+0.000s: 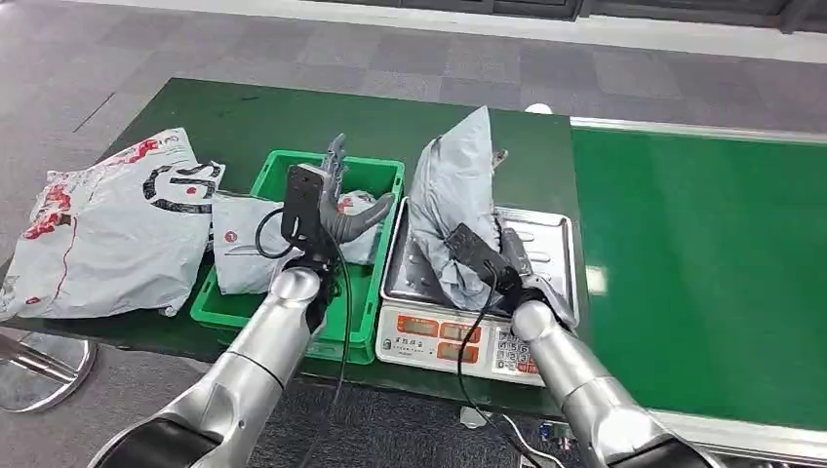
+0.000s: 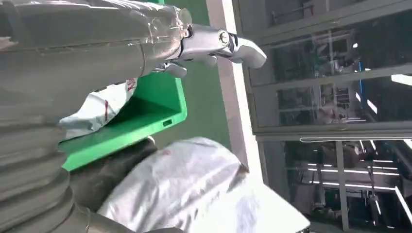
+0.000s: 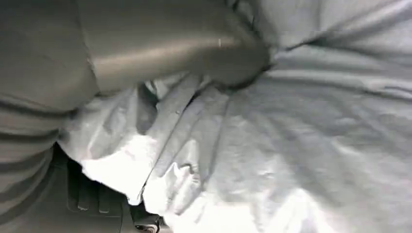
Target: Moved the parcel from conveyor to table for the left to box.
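Fingers releasing grey parcel, writing seemingly unreadable

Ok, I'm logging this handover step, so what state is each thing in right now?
grey parcel: standing on end on the scale, touched by the right hand.
right hand: letting go of the grey parcel.
left hand: empty, fingers spread, above the green bin.
scale: display lit, tray carrying the parcel.
green bin: holds white parcels.
large white bag: lying flat on the table.

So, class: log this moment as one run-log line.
right hand: releases grey parcel on scale | left hand: open over green bin
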You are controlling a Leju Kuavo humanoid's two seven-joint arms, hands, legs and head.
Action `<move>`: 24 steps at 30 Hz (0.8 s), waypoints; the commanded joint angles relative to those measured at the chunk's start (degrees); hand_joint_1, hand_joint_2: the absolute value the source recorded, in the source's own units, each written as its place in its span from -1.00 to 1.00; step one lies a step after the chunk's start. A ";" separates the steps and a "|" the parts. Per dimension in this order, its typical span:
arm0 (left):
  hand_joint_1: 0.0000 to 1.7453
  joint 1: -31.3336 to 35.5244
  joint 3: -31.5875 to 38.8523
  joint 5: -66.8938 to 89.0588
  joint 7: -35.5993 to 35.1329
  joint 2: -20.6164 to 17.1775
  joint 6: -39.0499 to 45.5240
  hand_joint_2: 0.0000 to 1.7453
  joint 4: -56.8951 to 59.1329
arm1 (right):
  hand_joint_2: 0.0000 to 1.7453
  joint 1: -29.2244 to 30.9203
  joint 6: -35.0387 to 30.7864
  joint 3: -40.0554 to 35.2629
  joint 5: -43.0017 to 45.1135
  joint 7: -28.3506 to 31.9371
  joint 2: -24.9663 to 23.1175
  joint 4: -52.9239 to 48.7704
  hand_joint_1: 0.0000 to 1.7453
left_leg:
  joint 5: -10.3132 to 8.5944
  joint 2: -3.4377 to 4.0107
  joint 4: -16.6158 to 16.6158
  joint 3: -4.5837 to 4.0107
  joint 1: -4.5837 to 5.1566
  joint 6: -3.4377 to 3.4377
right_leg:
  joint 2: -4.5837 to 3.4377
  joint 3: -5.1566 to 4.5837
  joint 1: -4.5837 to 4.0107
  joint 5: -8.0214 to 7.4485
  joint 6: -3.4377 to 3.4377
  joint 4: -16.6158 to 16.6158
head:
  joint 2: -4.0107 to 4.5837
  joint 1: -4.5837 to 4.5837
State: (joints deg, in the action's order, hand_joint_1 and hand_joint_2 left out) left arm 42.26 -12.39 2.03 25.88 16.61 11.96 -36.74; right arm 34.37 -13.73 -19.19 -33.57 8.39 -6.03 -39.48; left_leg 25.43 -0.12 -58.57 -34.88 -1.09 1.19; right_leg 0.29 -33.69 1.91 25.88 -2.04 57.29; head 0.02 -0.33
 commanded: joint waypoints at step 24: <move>-1.00 4.35 -7.20 0.50 4.84 -0.30 7.26 1.00 3.21 | 1.00 -8.70 0.58 6.00 22.51 19.24 2.96 -20.65 -1.00 | -0.02 -0.09 0.00 -0.05 0.03 -0.07 | 0.06 -0.08 0.01 -0.01 0.16 0.00 | 0.00 0.00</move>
State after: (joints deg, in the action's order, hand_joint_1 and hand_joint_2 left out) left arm 43.16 -15.23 2.45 30.73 17.11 18.44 -36.68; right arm 26.90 -12.78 -15.85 -12.09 27.98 -6.45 -52.29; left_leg 25.43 -0.11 -58.58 -34.93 -1.09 1.20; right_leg 0.24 -33.80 1.92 25.85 -1.99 57.29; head 0.02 -0.33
